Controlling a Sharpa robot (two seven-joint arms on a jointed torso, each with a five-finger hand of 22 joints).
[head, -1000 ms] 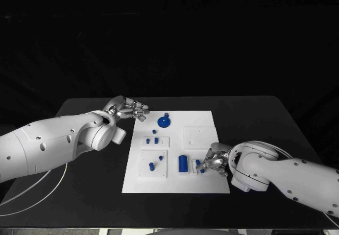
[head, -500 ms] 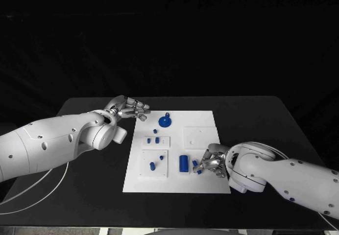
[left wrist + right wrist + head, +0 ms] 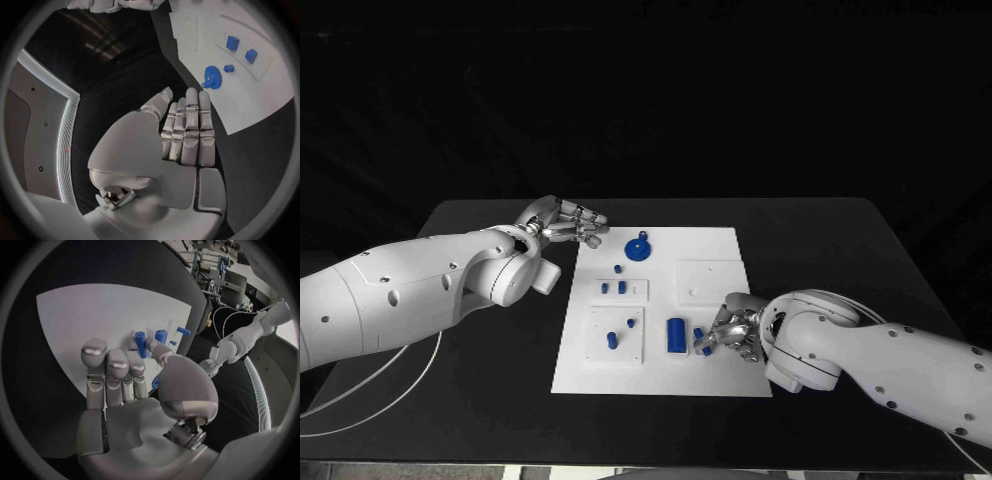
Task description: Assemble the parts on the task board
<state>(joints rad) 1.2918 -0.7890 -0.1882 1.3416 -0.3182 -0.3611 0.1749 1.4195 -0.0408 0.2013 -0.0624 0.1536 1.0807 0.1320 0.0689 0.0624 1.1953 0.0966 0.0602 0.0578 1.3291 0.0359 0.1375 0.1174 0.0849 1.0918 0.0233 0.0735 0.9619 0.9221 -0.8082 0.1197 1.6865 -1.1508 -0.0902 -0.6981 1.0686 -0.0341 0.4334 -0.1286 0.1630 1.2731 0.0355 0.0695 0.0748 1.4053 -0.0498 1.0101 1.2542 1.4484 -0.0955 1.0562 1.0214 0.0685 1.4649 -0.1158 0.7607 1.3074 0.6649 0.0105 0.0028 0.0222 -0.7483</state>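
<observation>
1. Your right hand (image 3: 733, 333) pinches a small blue part (image 3: 705, 342) over the task board (image 3: 711, 250), near its front edge
2. Left hand (image 3: 564, 222) hovers empty, fingers apart
3. Next, I'd judge: seat that part squarely

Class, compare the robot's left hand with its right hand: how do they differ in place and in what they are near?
The left hand hangs beside the task board's far left corner, over black table; the right hand is over the board's near right part. The left hand touches no part; the right hand's fingers are right by a small blue part, though a grip cannot be confirmed. Both are silver, on white arms.
</observation>
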